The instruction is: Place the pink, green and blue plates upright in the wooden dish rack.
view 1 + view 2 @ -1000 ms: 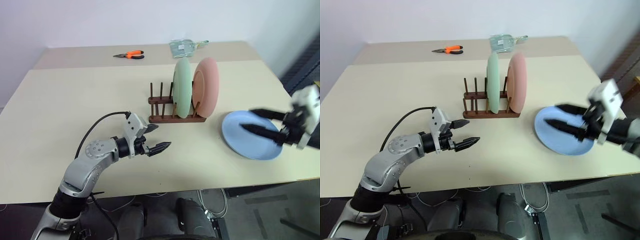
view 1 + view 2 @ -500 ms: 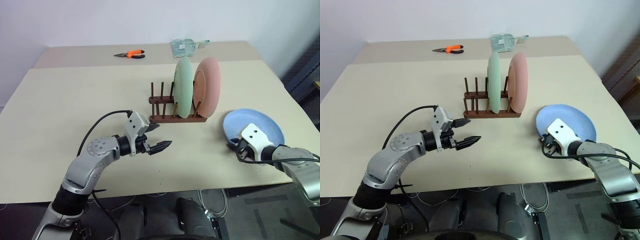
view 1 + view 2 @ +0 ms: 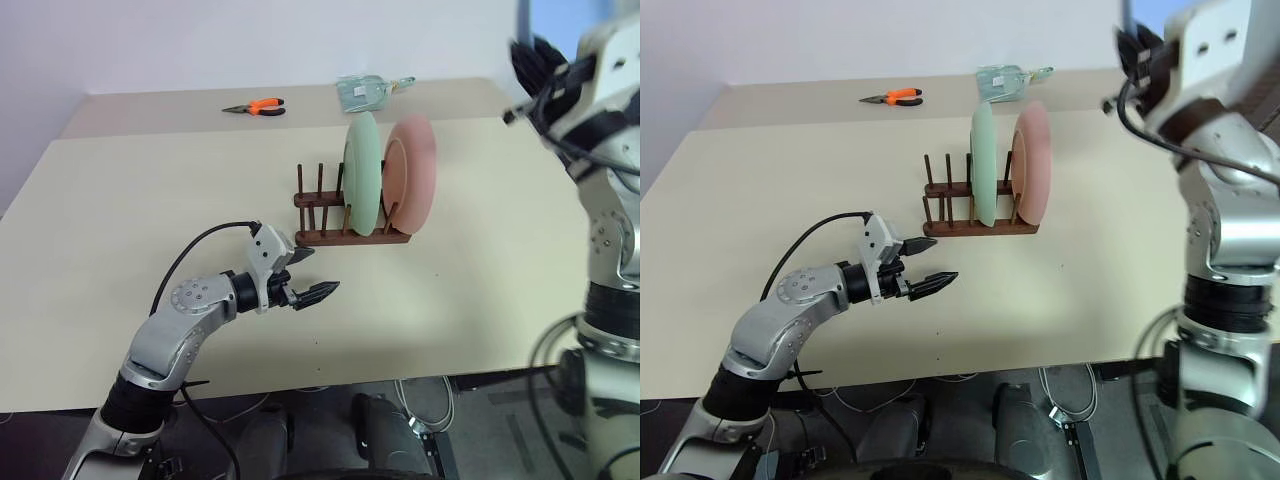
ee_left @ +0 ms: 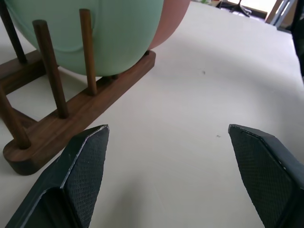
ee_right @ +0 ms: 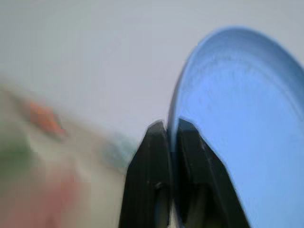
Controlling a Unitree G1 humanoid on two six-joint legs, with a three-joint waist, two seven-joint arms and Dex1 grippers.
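The green plate point(image 3: 363, 188) and the pink plate point(image 3: 415, 185) stand upright side by side at the right end of the wooden dish rack point(image 3: 340, 236) in the middle of the table. High above the table's right side, my right gripper point(image 5: 172, 126) is shut on the rim of the blue plate point(image 5: 237, 118), which hangs on edge in the air. My left gripper point(image 3: 318, 292) hovers low over the table in front of the rack's left end, open and empty, with the rack's pegs point(image 4: 52, 71) close before it.
Orange-handled pliers point(image 3: 255, 107) and a clear plastic packet point(image 3: 368, 92) lie at the far edge of the beige table point(image 3: 150, 200). The rack's left slots hold nothing. A black cable loops from my left wrist.
My right gripper closed on the blue plate's rim at the table's right and swung it up high off the table. The left arm stayed still.
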